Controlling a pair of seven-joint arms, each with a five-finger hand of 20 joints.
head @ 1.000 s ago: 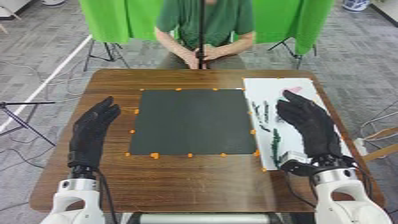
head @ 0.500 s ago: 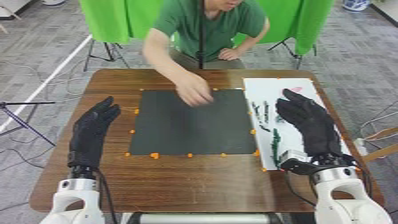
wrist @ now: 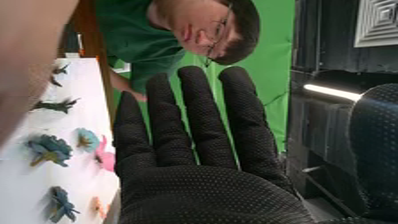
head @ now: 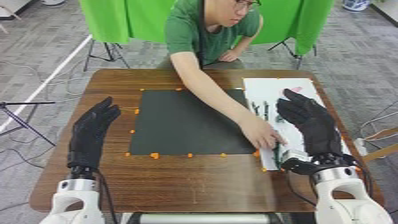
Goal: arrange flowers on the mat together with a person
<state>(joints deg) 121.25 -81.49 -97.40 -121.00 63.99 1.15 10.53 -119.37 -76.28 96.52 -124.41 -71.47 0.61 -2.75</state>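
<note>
In the head view my right hand is over the white sheet, fingers straight, holding nothing. My left hand is left of the dark mat, with half-bent fingers. A person's hand touches down near a green stem at the sheet's near left part; whether it grips the stem is unclear. In the right wrist view my right hand has its fingers extended. Beyond it, a blue-grey flower, a pale teal flower, a pink flower and a dark blue flower lie on the sheet.
Orange bits mark the mat's edges on the brown table. The person's forearm crosses the mat from the far side to the sheet. Green cloth hangs behind the person.
The person has leaned forward, and the person's hand has moved from the table's far side across the mat to the sheet's near left part. Both my hands have kept still.
</note>
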